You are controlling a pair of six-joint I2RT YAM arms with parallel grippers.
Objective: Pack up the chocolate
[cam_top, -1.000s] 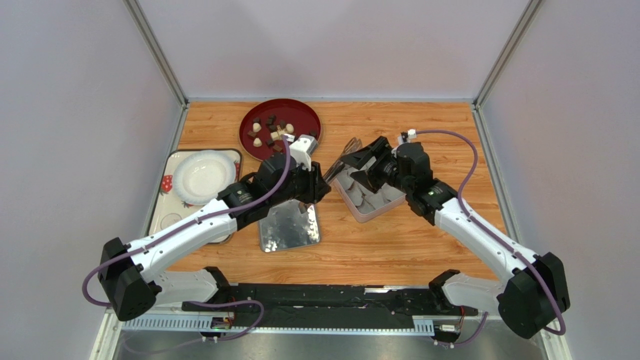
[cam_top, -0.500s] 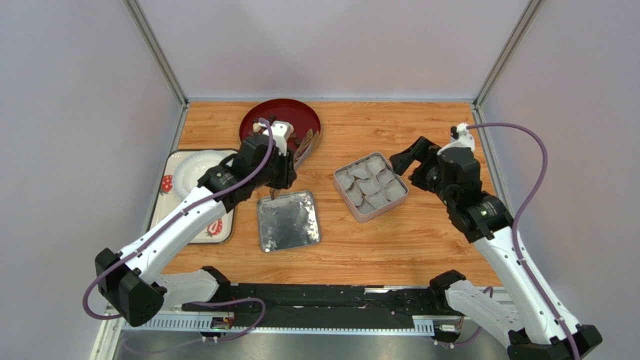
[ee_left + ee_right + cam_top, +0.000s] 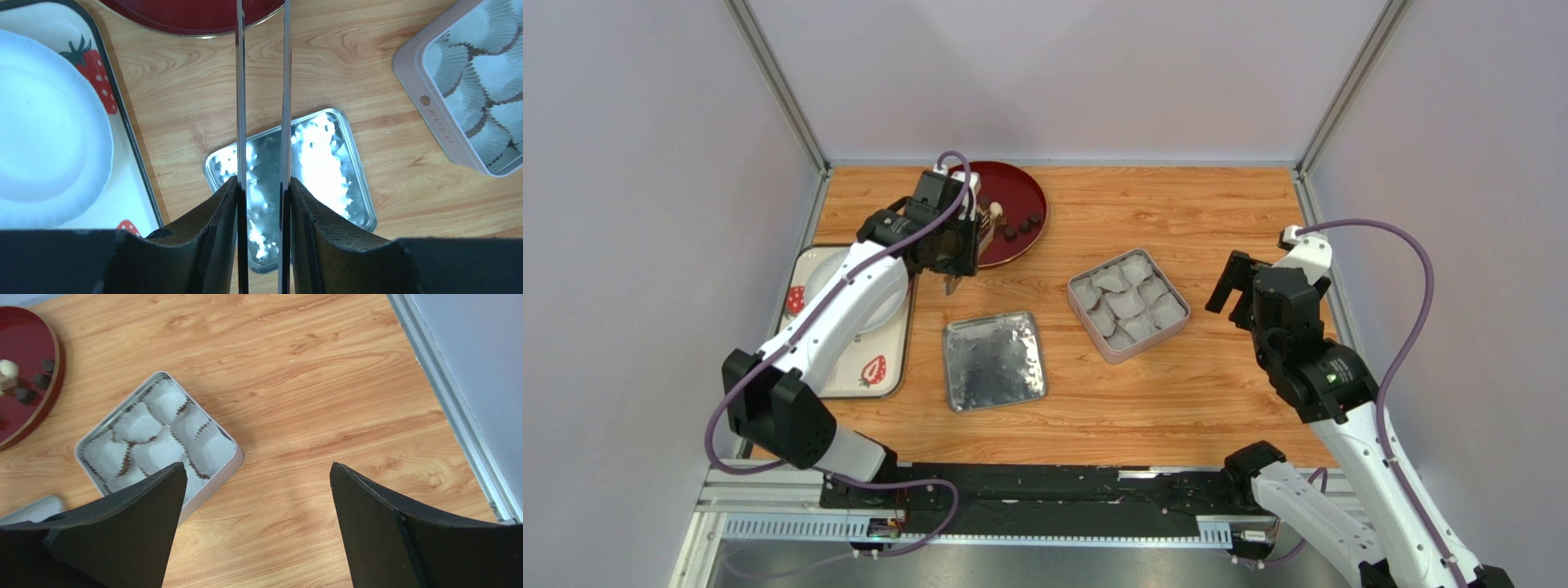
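You're at the pick-up: your left gripper (image 3: 263,187) is clamped on the tongs (image 3: 240,92), with the chocolate (image 3: 1011,229) ahead of it on the red plate (image 3: 1024,191). Next, nip one piece. Spread wide and empty, your right gripper (image 3: 258,471) has the tin (image 3: 1090,328) to its left.

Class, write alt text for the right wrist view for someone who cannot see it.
The right gripper hangs open and empty over a wooden table. At the view's left sits a tin of empty white paper cups; chocolate pieces lie on a red plate beyond it.
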